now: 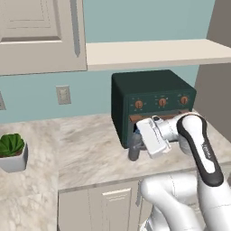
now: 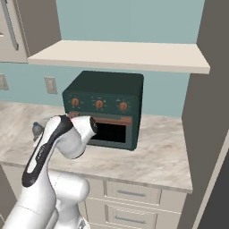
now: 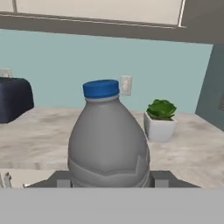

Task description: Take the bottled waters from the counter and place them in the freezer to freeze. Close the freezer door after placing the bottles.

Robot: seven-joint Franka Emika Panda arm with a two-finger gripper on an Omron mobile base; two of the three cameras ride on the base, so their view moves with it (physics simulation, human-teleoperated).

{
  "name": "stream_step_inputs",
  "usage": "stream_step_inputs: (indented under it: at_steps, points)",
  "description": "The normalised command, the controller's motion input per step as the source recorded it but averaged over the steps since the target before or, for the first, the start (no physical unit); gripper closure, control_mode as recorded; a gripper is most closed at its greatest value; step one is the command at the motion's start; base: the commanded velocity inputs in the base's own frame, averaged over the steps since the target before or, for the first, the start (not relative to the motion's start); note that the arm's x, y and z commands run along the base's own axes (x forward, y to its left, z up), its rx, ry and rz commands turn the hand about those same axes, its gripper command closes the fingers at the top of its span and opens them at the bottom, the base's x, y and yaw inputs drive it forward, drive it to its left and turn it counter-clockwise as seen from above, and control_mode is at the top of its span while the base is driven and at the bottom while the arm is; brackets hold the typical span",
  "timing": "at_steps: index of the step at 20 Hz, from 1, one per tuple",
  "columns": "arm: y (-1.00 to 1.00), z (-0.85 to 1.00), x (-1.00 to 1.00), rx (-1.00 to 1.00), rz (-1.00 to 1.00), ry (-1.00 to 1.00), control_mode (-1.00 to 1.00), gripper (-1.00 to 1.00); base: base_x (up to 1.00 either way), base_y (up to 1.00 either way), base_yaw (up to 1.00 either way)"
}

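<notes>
A beige marbled counter (image 1: 85,149) runs along a pale blue wall, with a dark green toaster oven (image 1: 151,101) standing under a plain cream shelf (image 2: 120,56) and a small potted plant (image 1: 12,151) off to the left. In front of the oven's left corner, held up off the counter, is a grey bottle (image 1: 134,145), upright. The gripper (image 1: 140,143) has reached in level from the side, and from the hand's own camera the bottle (image 3: 108,140), with its blue cap (image 3: 101,88), sits squarely between the fingers, which look clamped on its lower body. From the right side, just the bottle's top (image 2: 37,129) peeks out past the arm. I can pick out this one bottle and no second. To my eye the grasp is made, the bottle is already lifted, and carrying it to the freezer comes next. It would be well to keep it upright and clear of the oven's front while swinging away toward the freezer; a slim, smooth bottle held low could tip in the fingers if swung fast.
</notes>
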Motion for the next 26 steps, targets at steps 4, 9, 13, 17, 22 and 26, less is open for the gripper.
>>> stream_step_inputs:
  at_steps: [4, 9, 13, 17, 22, 26]
  points:
    - [0.09, 0.87, -0.94, 0.0, -0.32, -0.15, -1.0, 1.0, 0.0, 0.0, 0.0]
    - [0.0, 0.0, 0.0, 0.0, 0.0, 0.0, 1.0, 1.0, -1.0, 0.07, -0.61]
    - [0.0, 0.0, 0.0, 0.0, 0.0, 0.0, 1.0, 1.0, -1.0, 0.26, -0.8]
    - [0.0, 0.0, 0.0, 0.0, 0.0, 0.0, 1.0, 1.0, -1.0, 0.14, -0.78]
    - [0.0, 0.0, 0.0, 0.0, 0.0, 0.0, 1.0, 1.0, -0.89, -0.3, -0.68]
    - [0.0, 0.0, 0.0, 0.0, 0.0, 0.0, 1.0, 1.0, -0.4, -0.91, -0.55]
